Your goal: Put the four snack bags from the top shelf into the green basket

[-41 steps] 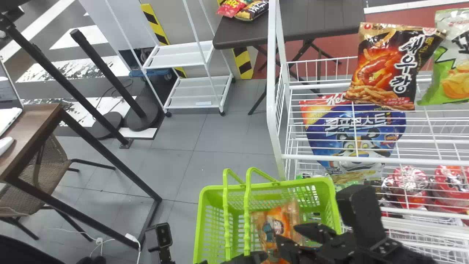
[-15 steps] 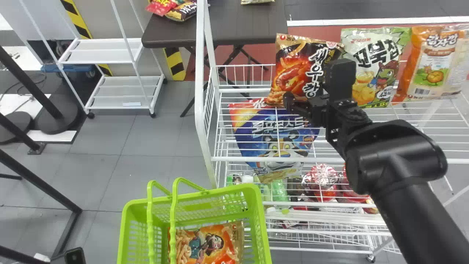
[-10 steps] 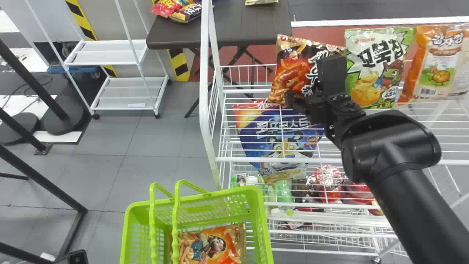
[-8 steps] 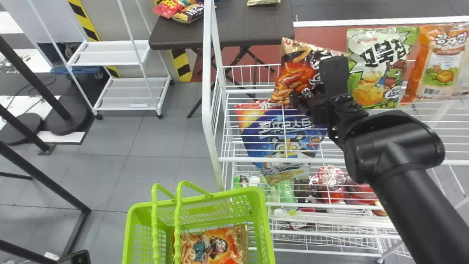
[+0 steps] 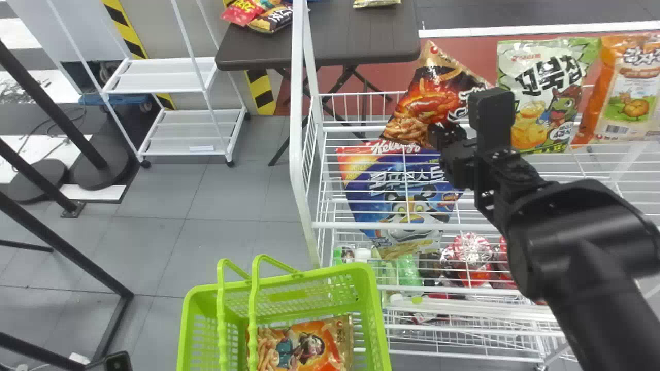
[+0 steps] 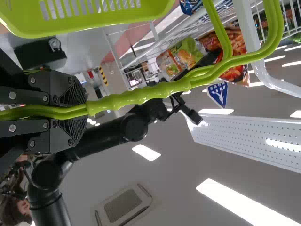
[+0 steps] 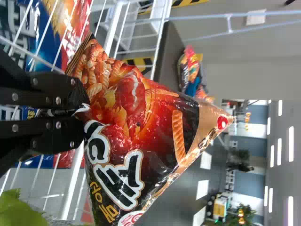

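Got the black bag [image 5: 430, 95] at the left part of the shelf [image 5: 330, 224], tilted, one corner pointing up. Pinched in the right gripper [image 5: 441, 135], with its two fingers [image 7: 56, 136] drawn narrow on the film near the bag's lower edge and the front bulging and creased. Further right along the shelf, can see the green bag [image 5: 539, 98], upright, then the orange bag [image 5: 626, 93] just beside. In front of the shelf, lower and to the left, can see the basket [image 5: 330, 269], with the red bag [image 5: 326, 344] lying inside. Closed around the basket's two handles [image 6: 141, 94] together: the left gripper [image 6: 81, 111]. Below the shelf, through the wires, can make out a blue bag [image 5: 392, 190] and red packs [image 5: 472, 257]. Beyond the shelf, can see a dark table [image 5: 361, 31] bearing snack packs [image 5: 270, 19]; beyond and to the left, a white cart [image 5: 160, 72].
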